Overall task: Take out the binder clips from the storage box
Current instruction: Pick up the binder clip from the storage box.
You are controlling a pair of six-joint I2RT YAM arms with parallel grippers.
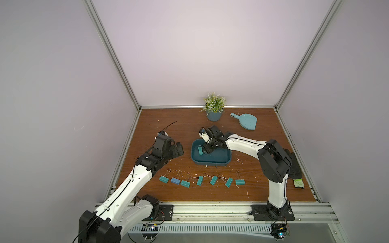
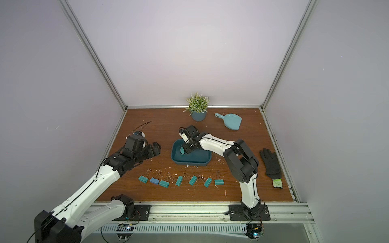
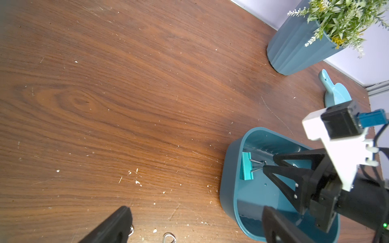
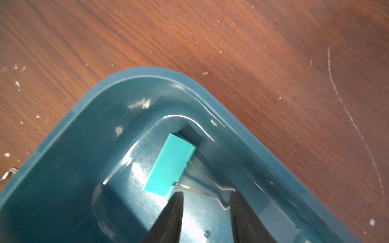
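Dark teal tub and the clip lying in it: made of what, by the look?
Dark teal rectangular tub: probably moulded plastic, glossy; glare streaks on the inner walls, rounded rim. Teal-green wedge binder clip: smooth matte body, likely painted sheet metal; thin shiny silver wire handles, plainly metal.

The storage box [image 1: 210,163] is dark teal and the binder clip [image 4: 170,166] inside it bright teal-green with a silver wire handle [image 4: 187,186]. On the reddish-brown wood-grain worktop [image 1: 168,126] lie six teal-green clips [image 1: 185,183] and one blue clip [image 1: 175,180]. The plant pot [image 1: 213,116] is grey-blue under green-and-white foliage [image 1: 214,102], the dustpan [image 1: 247,122] light blue, the glove [image 2: 271,164] black with a lime-green cuff [image 2: 277,183].
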